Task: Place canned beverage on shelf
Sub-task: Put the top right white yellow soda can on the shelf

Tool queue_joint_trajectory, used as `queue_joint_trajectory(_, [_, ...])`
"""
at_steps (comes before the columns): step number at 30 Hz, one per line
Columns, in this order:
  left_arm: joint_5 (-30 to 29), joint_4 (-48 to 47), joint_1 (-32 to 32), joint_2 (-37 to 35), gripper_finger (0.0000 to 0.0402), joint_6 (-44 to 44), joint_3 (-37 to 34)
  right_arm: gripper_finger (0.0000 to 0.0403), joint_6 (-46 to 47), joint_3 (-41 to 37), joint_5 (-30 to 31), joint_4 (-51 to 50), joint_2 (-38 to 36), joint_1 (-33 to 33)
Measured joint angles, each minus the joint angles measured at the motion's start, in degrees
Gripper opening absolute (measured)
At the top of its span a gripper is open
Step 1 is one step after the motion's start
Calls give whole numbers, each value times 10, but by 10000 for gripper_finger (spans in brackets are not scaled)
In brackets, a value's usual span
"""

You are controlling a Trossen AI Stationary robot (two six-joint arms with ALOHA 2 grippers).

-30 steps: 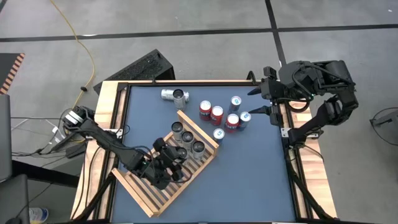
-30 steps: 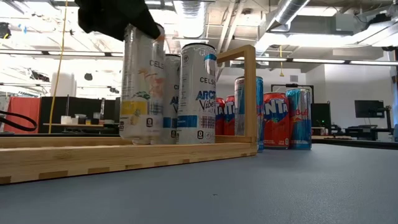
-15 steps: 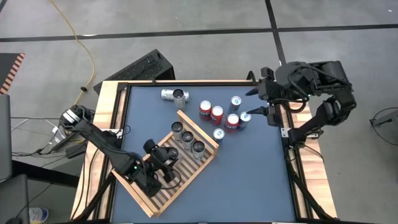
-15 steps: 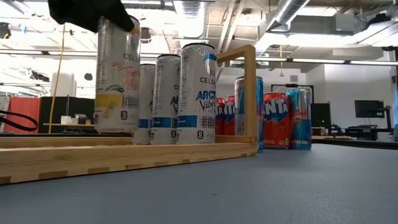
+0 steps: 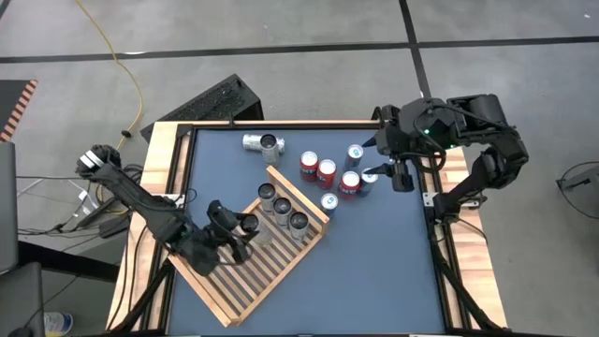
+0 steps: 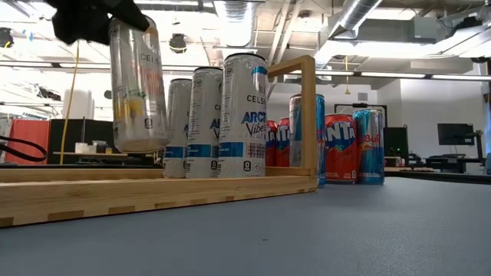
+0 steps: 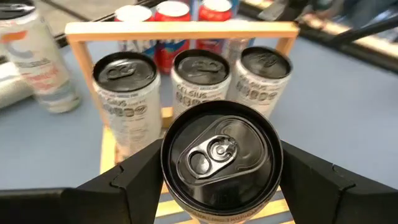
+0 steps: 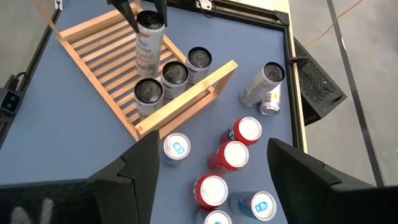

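L end effector [image 5: 227,240] is pinching a tall silver can [image 6: 136,84] by its top, w/ a dark finger [image 7: 127,186] sitting on each side of the lid in the L wrist view. In the low view the can is hanging tilted, its base clear of the slats. It's hovering over the shelf [image 5: 245,281], near the row of three silver cans [image 5: 283,209] standing against the shelf's raised frame end.

Shelf is lying at an angle on the blue tabletop [image 5: 374,271], toward the L side. Beyond the frame end, red cans [image 5: 318,170] and blue cans [image 5: 360,167] are standing in a loose cluster, approx mid-tabletop. One more silver can [image 5: 262,142] is lying on its side near the far edge.

R end effector [image 5: 381,157] is hanging w/ fingers spread over the blue cans at the cluster's R side, gripping nothing; R wrist view is looking down on the cluster btwn its two fingers [image 8: 121,186]
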Motion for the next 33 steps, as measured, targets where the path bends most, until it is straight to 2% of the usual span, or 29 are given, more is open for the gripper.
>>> queue_joint_trajectory(3, [18, 75, 11, -47, 255, 39, -56, 260, -3, 0, 0, 0, 0, 0])
queue_joint_trajectory(6, [42, 72, 33, -75, 255, 52, -84, 260, -3, 0, 0, 2, 0, 0])
queue_joint_trajectory(15, [124, 60, 109, -76, 254, 146, -82, 260, -3, 0, 0, 2, 0, 0])
queue_joint_trajectory(26, [71, 24, 113, -76, 254, 194, -81, 260, -2, 0, 0, 3, 0, -1])
queue_joint_trajectory(33, [69, 15, 114, -76, 254, 178, -86, 260, 21, 0, 0, 8, 0, -15])
